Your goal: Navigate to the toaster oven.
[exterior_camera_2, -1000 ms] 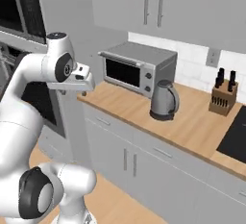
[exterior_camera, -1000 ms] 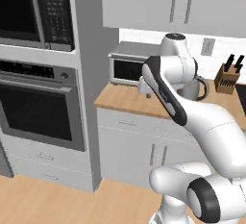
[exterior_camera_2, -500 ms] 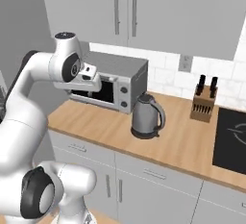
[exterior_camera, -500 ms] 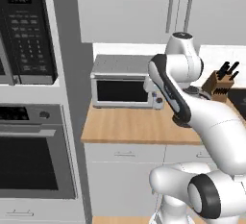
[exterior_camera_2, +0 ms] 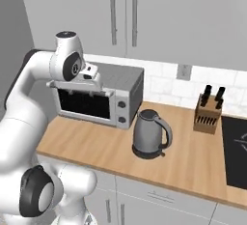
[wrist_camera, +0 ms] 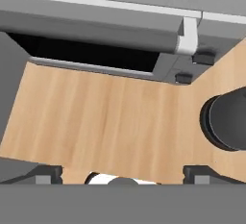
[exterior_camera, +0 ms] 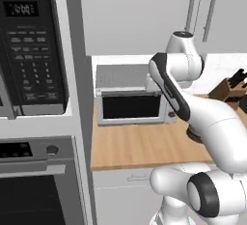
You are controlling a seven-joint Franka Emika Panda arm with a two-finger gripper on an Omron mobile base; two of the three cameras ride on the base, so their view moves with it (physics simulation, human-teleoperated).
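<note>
Approach step, judged near its end: toaster oven (exterior_camera_2: 99, 97) just beyond and below claw (wrist_camera: 122, 174), standing on wooden table (exterior_camera_2: 91, 147) with kettle (exterior_camera_2: 150, 134) off to one side. Claw spread open, gripping nothing. Next: probably only slight squaring-up.

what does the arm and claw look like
The arm is glossy white with rounded links and dark grey joint rings; no cables show. The claw has a white body, and in the hand view its two small dark tips are blocky.
</note>
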